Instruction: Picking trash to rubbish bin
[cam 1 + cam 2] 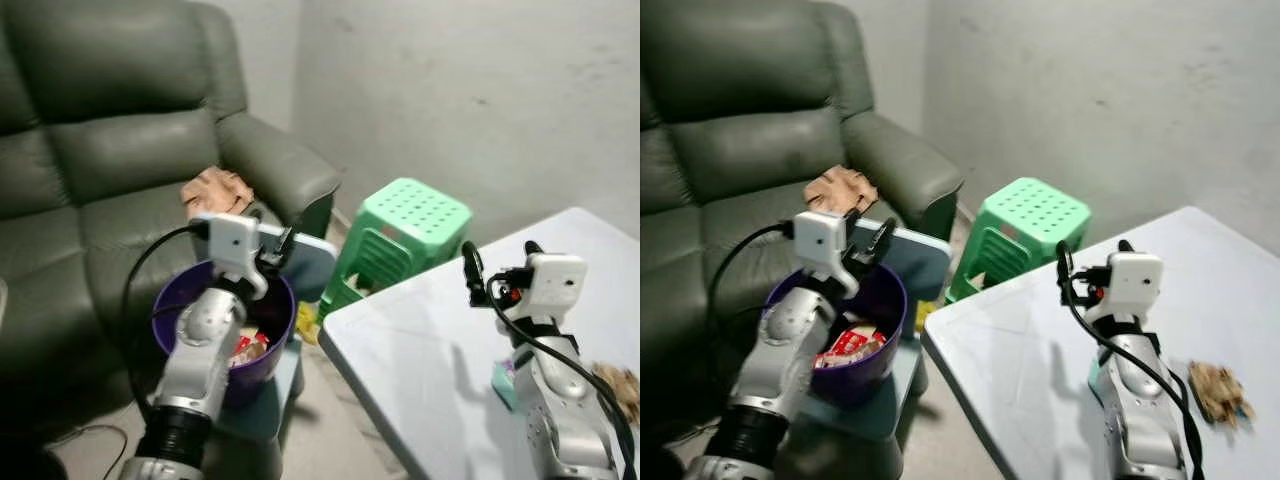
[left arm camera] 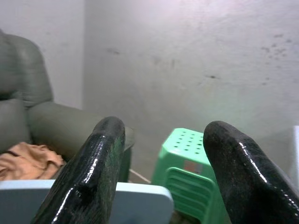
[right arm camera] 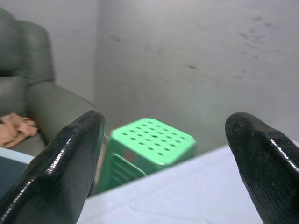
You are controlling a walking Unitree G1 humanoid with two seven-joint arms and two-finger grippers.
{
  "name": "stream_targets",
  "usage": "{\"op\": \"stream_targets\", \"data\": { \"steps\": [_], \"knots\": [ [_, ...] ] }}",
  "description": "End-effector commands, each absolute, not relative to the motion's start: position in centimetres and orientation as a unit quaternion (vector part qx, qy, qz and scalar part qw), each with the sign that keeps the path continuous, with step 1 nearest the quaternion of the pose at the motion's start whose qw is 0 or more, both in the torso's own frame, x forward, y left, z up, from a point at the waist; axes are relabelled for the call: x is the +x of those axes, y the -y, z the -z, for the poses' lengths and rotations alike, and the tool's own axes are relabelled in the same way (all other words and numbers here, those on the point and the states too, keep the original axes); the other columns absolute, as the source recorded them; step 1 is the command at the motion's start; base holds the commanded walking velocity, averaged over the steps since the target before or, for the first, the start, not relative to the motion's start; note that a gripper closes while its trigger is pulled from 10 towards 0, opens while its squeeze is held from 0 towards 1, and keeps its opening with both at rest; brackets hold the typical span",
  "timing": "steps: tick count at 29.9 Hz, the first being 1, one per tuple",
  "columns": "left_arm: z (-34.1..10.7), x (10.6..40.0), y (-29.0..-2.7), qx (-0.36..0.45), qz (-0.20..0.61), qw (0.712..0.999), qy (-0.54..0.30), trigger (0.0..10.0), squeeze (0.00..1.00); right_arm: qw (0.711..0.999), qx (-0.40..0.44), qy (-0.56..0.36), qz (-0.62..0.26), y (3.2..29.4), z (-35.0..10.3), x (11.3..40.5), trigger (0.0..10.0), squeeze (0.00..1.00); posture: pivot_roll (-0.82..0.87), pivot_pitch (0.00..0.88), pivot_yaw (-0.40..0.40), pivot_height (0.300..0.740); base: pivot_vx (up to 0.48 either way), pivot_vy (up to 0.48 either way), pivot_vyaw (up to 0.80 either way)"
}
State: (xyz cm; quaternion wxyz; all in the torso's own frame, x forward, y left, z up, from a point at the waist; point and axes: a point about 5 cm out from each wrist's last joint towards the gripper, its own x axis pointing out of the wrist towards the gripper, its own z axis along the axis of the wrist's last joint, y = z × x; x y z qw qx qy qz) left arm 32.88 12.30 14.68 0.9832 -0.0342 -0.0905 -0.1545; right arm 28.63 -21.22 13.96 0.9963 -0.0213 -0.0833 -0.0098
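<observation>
A purple bin (image 1: 172, 312) stands on a low blue-grey stand beside the sofa, with red and white wrappers (image 1: 845, 345) inside it. My left gripper (image 1: 278, 246) hovers over the bin's far rim, open, with nothing between its fingers (image 2: 88, 177). My right gripper (image 1: 1092, 262) is raised above the white table (image 1: 420, 350), also open and empty. A brown crumpled scrap (image 1: 1218, 388) lies on the table to the right of my right arm. A small teal item (image 1: 503, 385) peeks out beside that arm's base.
A dark green sofa (image 1: 110, 150) fills the left, with a crumpled brown piece (image 1: 215, 190) on its seat. A green plastic stool (image 1: 405, 235) stands between sofa and table, near the wall. A light-blue panel (image 1: 312, 262) sits just behind the bin.
</observation>
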Motion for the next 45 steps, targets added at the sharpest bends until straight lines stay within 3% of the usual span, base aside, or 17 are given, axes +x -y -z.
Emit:
{"op": "stream_targets", "data": {
  "steps": [1,17,25,45],
  "knots": [
    [-14.9,33.0,-11.0,-0.043,0.169,0.981,0.089,10.0,0.00,0.996,-0.028,0.081,0.018,22.0,-14.2,28.6,10.0,0.00,-0.06,0.007,-0.088,0.740,0.000,0.000,-0.76],
    [-14.6,33.0,-10.5,-0.023,0.186,0.979,0.077,10.0,0.00,0.996,-0.032,0.075,0.031,22.4,-14.1,28.7,10.0,0.00,-0.06,0.013,-0.091,0.740,0.000,0.000,-0.08],
    [-14.5,32.6,-9.3,-0.010,0.233,0.970,0.074,10.0,0.00,0.994,-0.055,0.057,0.078,24.6,-13.7,28.7,10.0,0.00,-0.05,0.024,-0.092,0.740,0.000,0.000,0.00],
    [-14.6,30.4,-3.1,0.012,0.390,0.918,0.074,10.0,0.00,0.982,-0.088,0.022,0.163,29.7,-12.2,27.0,10.0,0.00,-0.07,0.060,-0.071,0.740,0.000,0.000,0.00]
  ]
}}
